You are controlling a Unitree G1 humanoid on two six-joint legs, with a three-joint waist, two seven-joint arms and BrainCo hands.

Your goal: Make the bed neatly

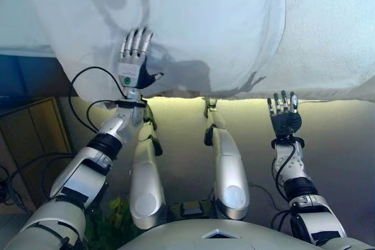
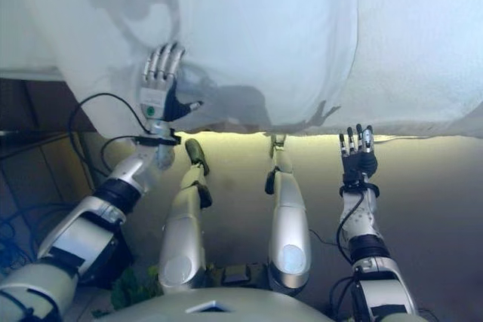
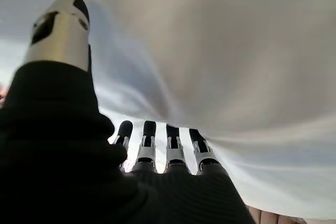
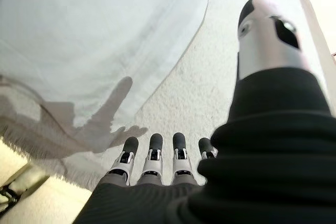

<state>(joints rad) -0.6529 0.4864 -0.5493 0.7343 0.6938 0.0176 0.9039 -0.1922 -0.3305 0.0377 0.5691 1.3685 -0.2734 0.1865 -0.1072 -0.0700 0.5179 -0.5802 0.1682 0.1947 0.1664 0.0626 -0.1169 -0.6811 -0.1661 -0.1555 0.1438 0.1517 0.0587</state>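
A smooth white sheet lies over the bed and hangs over its near edge; it also shows in the left wrist view. To its right lies a textured white blanket with a fringed near edge. My left hand rests on the sheet near the bed's edge, fingers straight, thumb out; its fingers lie flat against the cloth. My right hand is open, just below the blanket's fringed edge, apart from it. The right wrist view shows its straight fingers before the blanket and the sheet.
A wooden cabinet or box stands on the floor at the left by the bed. Green leaves show low on the left. The floor along the bed's near side is pale.
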